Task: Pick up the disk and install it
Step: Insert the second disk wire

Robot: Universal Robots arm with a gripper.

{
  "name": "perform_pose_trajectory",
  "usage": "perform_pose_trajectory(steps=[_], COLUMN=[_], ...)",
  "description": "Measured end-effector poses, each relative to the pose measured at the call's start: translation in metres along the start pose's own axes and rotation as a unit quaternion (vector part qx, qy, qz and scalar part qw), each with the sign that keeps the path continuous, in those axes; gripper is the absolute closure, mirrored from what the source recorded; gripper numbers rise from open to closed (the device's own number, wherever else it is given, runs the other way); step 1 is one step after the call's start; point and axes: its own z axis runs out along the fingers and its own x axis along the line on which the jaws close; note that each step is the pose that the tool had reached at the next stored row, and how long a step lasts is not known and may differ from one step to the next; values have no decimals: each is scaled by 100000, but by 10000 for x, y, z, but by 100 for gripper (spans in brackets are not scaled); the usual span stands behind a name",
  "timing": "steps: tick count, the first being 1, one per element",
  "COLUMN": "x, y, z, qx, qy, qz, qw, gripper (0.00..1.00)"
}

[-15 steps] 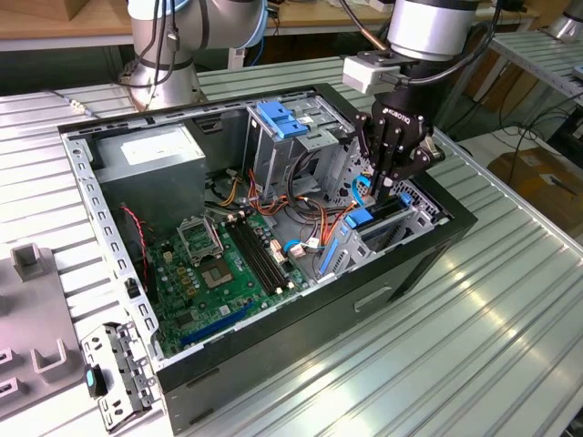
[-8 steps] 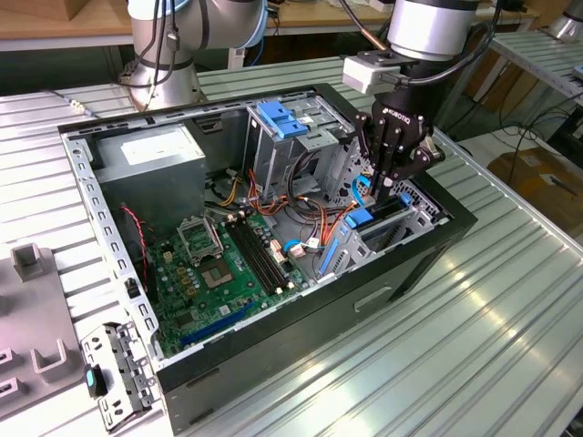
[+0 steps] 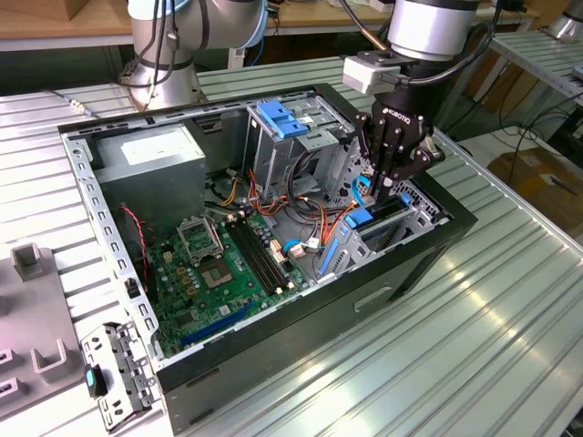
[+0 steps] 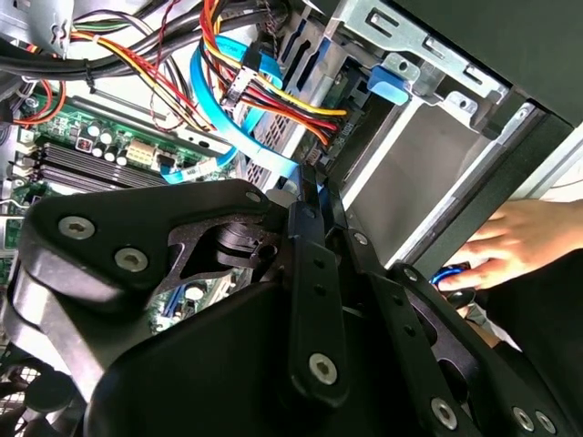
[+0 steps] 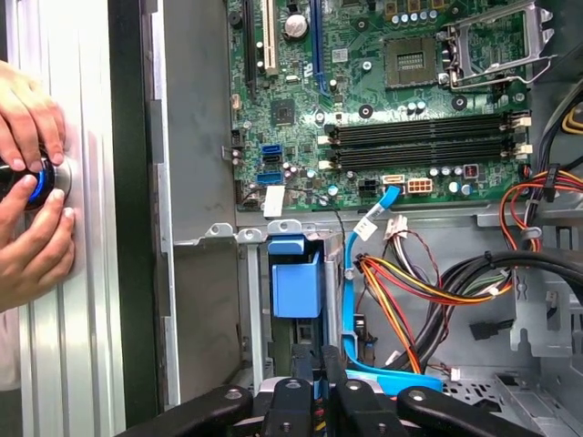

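The disk [image 3: 363, 219] stands on edge in the drive bay at the front corner of the open computer case, on the exterior view's right. Its blue plastic end [image 5: 296, 278] shows between the bay's metal walls, and its label is hidden. My gripper [image 3: 377, 193] hangs straight over this bay, just above the blue end. In both wrist views the two thin fingers [image 4: 305, 196] are nearly closed, most likely on something thin. The gripper [image 5: 321, 362] points down at the bay beside a light blue data cable [image 5: 351, 273].
Bundles of orange, yellow and black cables [image 5: 428, 287] crowd the space beside the bay. The green motherboard [image 3: 219, 264] lies on the case floor. A metal cage with a blue tab [image 3: 278, 118] stands behind. A person's hands [image 5: 32, 209] rest on a knob on the table outside the case.
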Motion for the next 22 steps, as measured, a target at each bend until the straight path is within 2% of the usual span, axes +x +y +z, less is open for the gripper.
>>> perform_pose_trajectory(steps=[2, 3, 4, 6, 7, 10, 12, 13, 14, 15, 22], x=[16, 36, 50, 115, 137, 173, 191, 195, 195, 195, 195], y=[0, 2, 3, 7, 9, 17, 26, 28, 28, 27, 29], z=[4, 9, 12, 29, 35, 44, 49, 50, 49, 50, 50], qx=[57, 158, 225, 659, 864, 1279, 1533, 1578, 1587, 1589, 1585], qy=[-408, -829, -1059, -2117, -2512, -3293, -4145, -4425, -4592, -4638, -4676], qz=[2, 20, 32, 90, 97, 113, 127, 134, 131, 129, 138], qw=[99999, 99996, 99994, 99975, 99965, 99938, 99902, 99890, 99882, 99880, 99878], gripper=[84, 84, 84, 84, 84, 84, 84, 84, 84, 84, 84])
